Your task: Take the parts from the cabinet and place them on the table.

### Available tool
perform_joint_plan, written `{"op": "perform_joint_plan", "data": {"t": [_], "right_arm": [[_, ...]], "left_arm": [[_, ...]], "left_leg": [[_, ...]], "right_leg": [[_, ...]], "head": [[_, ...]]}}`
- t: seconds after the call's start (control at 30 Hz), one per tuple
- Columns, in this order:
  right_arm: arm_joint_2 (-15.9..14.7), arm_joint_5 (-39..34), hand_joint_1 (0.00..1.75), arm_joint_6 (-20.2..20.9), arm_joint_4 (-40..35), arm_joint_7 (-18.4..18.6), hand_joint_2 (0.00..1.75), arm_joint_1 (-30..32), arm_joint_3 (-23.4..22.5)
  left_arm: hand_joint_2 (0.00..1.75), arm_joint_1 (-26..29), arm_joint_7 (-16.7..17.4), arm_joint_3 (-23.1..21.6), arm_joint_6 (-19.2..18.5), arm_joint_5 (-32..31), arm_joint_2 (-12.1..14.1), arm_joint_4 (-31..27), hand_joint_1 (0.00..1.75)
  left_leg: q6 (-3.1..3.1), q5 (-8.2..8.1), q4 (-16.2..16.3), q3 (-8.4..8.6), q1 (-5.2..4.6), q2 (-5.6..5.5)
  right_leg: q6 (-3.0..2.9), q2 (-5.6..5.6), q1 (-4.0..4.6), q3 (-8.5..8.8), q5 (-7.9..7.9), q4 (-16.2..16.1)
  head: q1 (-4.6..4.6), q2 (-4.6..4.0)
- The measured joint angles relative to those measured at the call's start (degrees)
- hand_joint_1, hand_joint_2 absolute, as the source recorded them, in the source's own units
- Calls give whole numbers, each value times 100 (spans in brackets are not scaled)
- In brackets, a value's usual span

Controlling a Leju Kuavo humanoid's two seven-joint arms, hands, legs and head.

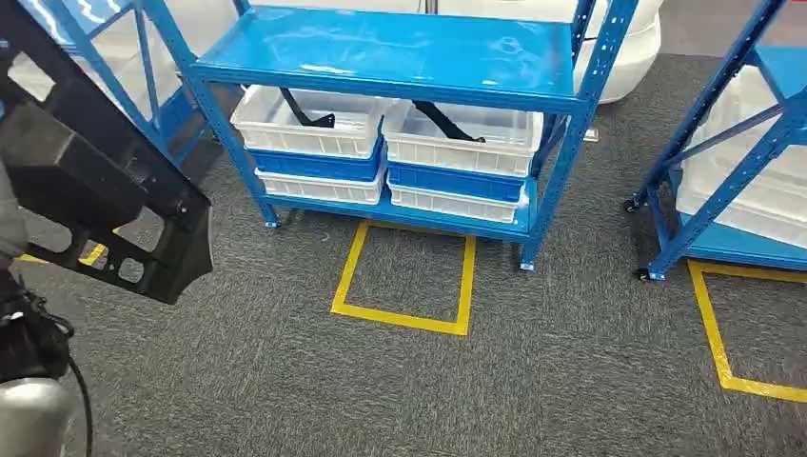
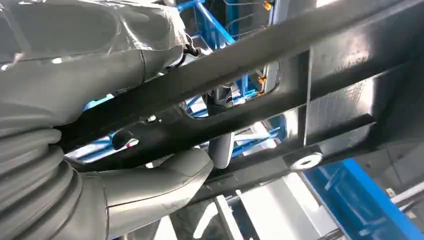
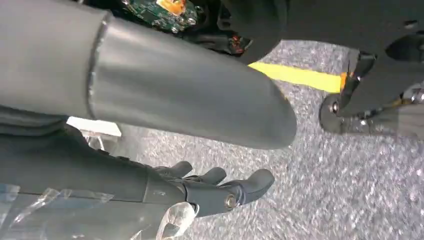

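Observation:
A large black plastic part (image 1: 105,181) with cut-outs hangs at the far left of the head view, away from the blue cabinet (image 1: 400,52). My left hand (image 2: 150,180) grips this black part (image 2: 300,65), thumb on one side of a bar and fingers on the other. Two more black parts (image 1: 305,114) (image 1: 447,122) lie in white bins (image 1: 466,143) on the cabinet's lower shelf. My right hand (image 3: 210,192) hangs over grey carpet with its fingers apart, holding nothing.
A yellow tape square (image 1: 404,276) marks the carpet in front of the cabinet. A second blue rack (image 1: 733,143) with white bins stands at the right, with more yellow tape (image 1: 723,333) before it. Grey carpet stretches between the two.

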Motion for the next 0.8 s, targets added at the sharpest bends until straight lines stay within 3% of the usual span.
{"op": "perform_joint_plan", "data": {"t": [0.07,0.1,0.13,0.2,0.23,0.27,0.3,0.4,0.43,0.47,0.5,0.57,0.6,0.63,0.67,0.7,0.73,0.77,0.8], "right_arm": [[2,2,0,15,0,0,0,20,9],[0,9,0,22,0,9,0,22,24],[2,15,0,37,0,18,0,22,37],[6,65,0,53,0,26,0,12,42],[15,74,0,55,0,37,0,5,46],[17,92,0,55,0,42,0,5,55],[24,116,0,55,0,44,0,7,72],[44,127,0,52,0,59,0,-7,83],[50,138,0,50,0,59,0,-16,92],[50,138,0,48,0,59,0,-16,105],[52,142,0,48,0,59,0,-3,125],[52,155,0,48,0,59,0,7,142],[52,177,0,50,0,55,0,7,144],[52,184,0,50,0,50,0,7,149],[52,188,0,50,0,50,0,6,157],[52,188,0,50,0,50,0,7,166],[50,188,0,50,0,48,0,8,175],[48,188,0,50,0,48,0,23,177],[44,188,0,50,2,48,0,22,179]], "left_arm": [[175,-3,61,-20,2,-9,2,-11,175],[175,2,63,-26,7,-44,9,-13,175],[175,6,98,-26,7,-76,20,-15,175],[175,14,190,-22,2,-137,56,-57,175],[175,15,223,-20,-2,-164,81,-96,175],[175,8,245,-15,-4,-173,107,-140,175],[175,-4,264,-17,-11,-179,118,-168,175],[175,138,360,31,-74,-201,225,-275,175],[175,175,365,42,-81,-203,267,-315,175],[175,183,365,59,-79,-221,277,-354,175],[175,186,365,74,-81,-221,289,-369,175],[175,229,363,83,-94,-245,304,-396,175],[175,273,363,90,-101,-251,315,-409,175],[175,304,363,100,-103,-254,317,-420,175],[175,323,361,114,-114,-256,317,-431,175],[175,331,356,129,-120,-256,319,-450,175],[175,334,352,138,-140,-258,332,-481,175],[175,334,345,140,-149,-260,334,-494,175],[175,329,341,144,-157,-258,345,-509,175]], "left_leg": [[-15,-426,991,-406,-1,66],[-11,-473,1245,-496,0,69],[-1,-402,1181,-440,-1,73],[50,-38,396,17,-23,137],[105,167,-156,329,-57,282],[163,184,-526,516,-123,629],[183,174,-632,522,-181,618],[233,199,-620,466,-185,415],[281,247,-668,489,-117,343],[294,258,-668,476,-113,283],[319,273,-667,470,-106,229],[337,279,-666,450,-109,94],[341,283,-664,447,-111,14],[341,286,-663,449,-109,-61],[337,288,-657,455,-102,-143],[333,289,-650,462,-95,-228],[325,290,-640,471,-89,-316],[315,294,-636,454,-64,-377],[273,296,-598,409,-108,-451]], "right_leg": [[-20,-158,34,-27,7,3],[-22,-233,49,-33,8,3],[-22,-306,62,-32,7,3],[-25,-433,81,-17,3,3],[-23,-492,89,-4,-1,2],[-14,-546,110,3,-8,2],[6,-604,155,-16,-26,26],[41,-810,155,7,-40,4],[88,-764,160,-14,-90,33],[122,-436,131,-55,-222,188],[131,-244,121,-211,-466,562],[139,-127,118,-659,-917,1543],[138,-123,118,-820,-993,1888],[137,-123,118,-831,-918,1901],[130,-119,114,-715,-723,1654],[122,-85,107,-503,-456,1212],[101,74,95,-225,-142,608],[79,464,73,-58,3,178],[75,522,61,4,-32,52]], "head": [[-4,-2],[-4,-2],[-2,0],[-4,-2],[-4,-2],[-4,-2],[-4,-2],[0,-2],[0,-2],[7,-2],[11,-2],[13,-2],[11,-2],[11,-2],[11,-2],[11,-2],[11,-2],[11,-2],[15,-2]]}}
